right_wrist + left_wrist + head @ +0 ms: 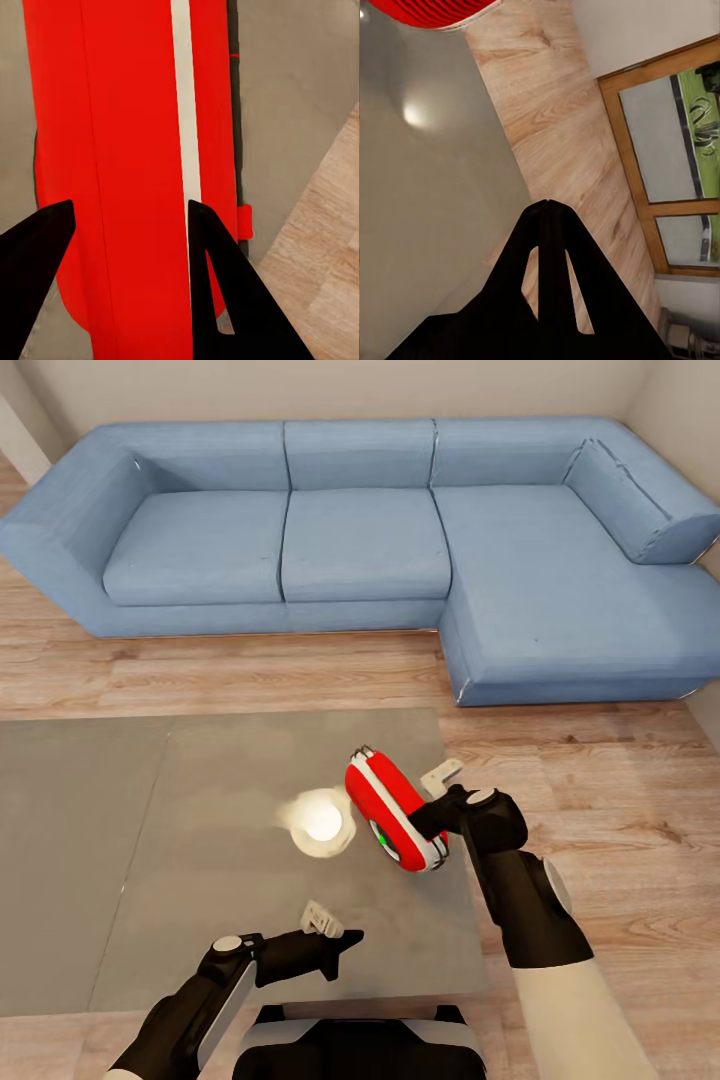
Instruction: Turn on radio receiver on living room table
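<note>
Nearest the head camera, at six o'clock, the left gripper (335,943) hangs over the near edge of the table (120,860), its black fingers (547,247) pressed tip to tip and holding nothing. At about four o'clock, the right gripper (432,822) reaches in from the table's right side, its fingers (214,285) closed on the radio receiver (393,810), holding it up off the tabletop. Tilted above the grey, glossy tabletop near its right edge, the red radio shows a white trim band and a green spot on its face. Beyond, at twelve o'clock, a blue L-shaped sofa (360,540) stands on the light wood floor (250,670) of the living room.
</note>
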{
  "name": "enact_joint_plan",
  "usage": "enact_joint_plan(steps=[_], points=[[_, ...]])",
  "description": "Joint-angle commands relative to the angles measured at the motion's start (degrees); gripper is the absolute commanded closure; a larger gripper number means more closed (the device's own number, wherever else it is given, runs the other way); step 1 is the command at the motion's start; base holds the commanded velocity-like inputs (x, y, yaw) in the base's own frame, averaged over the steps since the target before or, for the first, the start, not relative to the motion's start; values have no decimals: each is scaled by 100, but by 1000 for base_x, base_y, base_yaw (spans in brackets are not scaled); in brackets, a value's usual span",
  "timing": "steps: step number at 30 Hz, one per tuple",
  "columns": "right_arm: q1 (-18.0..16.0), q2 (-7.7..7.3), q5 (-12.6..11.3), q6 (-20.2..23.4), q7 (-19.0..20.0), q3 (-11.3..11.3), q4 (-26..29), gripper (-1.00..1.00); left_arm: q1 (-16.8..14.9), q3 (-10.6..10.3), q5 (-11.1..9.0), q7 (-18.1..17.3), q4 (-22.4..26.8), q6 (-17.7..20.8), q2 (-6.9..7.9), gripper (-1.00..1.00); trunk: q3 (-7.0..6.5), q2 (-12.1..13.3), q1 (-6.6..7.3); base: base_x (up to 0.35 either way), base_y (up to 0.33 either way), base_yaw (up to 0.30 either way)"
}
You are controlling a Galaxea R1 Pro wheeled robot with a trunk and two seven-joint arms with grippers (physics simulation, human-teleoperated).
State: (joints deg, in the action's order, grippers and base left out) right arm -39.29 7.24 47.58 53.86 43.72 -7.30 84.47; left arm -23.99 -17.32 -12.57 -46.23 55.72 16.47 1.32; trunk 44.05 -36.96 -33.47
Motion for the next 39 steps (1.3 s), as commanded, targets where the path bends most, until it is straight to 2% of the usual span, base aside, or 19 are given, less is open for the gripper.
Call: enact_joint_plan(steps=[1,6,11,14,22,30,37,39], points=[[0,2,-104,-25,-44,8,-1,100,0,0,0,0,0,-1,-3,100,0,0,0,0,0,0],[0,0,-521,-336,-348,39,-225,100,0,0,7,0,0,-3,-31,100,0,0,0,0,0,0],[2,-3,-796,-681,-702,44,-566,100,0,0,8,0,0,-3,-34,100,0,0,0,0,0,0],[0,-10,-935,-739,-869,44,-698,100,0,0,9,0,0,-3,-35,100,0,0,0,0,0,0],[0,-12,-977,-839,-931,52,-897,100,0,0,9,0,0,-3,-35,100,0,0,0,0,0,0],[1,-4,-979,-1271,-1075,254,-1230,100,0,0,9,1,0,-3,-35,100,0,0,0,0,0,0],[2,-3,-1000,-1305,-1084,272,-1253,100,0,0,9,1,0,-3,-35,100,0,0,0,0,0,0],[1,-7,-1095,-1306,-1090,272,-1281,100,0,0,9,4,0,-3,-35,100,0,0,0,0,0,0]])
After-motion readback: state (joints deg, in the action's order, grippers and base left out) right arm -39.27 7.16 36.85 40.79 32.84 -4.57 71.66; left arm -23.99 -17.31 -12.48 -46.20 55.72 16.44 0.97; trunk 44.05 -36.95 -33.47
